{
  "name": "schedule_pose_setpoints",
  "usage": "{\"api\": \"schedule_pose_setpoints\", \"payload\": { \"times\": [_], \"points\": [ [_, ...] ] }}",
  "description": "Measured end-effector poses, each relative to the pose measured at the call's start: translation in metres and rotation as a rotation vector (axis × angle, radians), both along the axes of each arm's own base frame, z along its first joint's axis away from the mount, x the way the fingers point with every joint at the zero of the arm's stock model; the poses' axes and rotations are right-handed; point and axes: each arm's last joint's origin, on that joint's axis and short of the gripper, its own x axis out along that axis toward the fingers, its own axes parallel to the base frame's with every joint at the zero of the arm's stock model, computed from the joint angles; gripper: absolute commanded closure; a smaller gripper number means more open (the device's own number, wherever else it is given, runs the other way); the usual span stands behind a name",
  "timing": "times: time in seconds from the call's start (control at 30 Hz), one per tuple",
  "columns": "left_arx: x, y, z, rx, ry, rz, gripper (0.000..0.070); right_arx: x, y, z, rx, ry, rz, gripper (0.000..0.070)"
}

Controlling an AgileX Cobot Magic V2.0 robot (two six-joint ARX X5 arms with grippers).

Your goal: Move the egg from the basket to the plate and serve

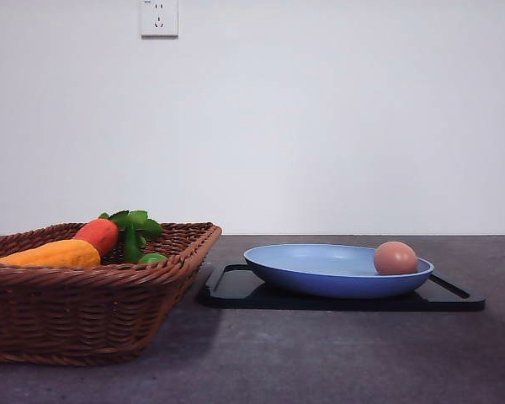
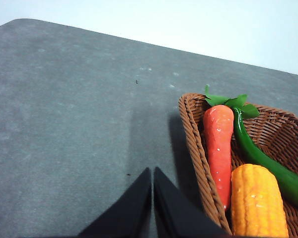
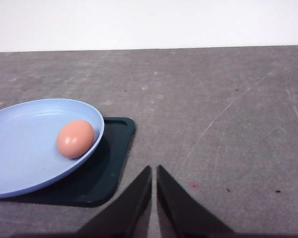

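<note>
While both pairs of fingers are pressed together with nothing between them, the left gripper (image 2: 152, 171) hangs over bare table just beside the basket (image 2: 194, 148), and the right gripper (image 3: 154, 169) hovers near the black tray's (image 3: 109, 173) corner. On that tray sits the plate (image 3: 25, 148), the egg (image 3: 75, 139) resting against its right rim. A carrot (image 2: 218, 144) lies along the basket's edge.
</note>
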Motion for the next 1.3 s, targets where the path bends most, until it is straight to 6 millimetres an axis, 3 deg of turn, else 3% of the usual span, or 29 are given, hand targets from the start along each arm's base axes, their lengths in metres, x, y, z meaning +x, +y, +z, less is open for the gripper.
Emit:
{"api": "schedule_pose_setpoints", "payload": {
  "times": [1.3],
  "points": [
    [0.0, 0.0, 0.0, 0.0, 0.0, 0.0, 0.07, 0.0, 0.0, 0.0, 0.0, 0.0, 0.0, 0.07]
  ]
}}
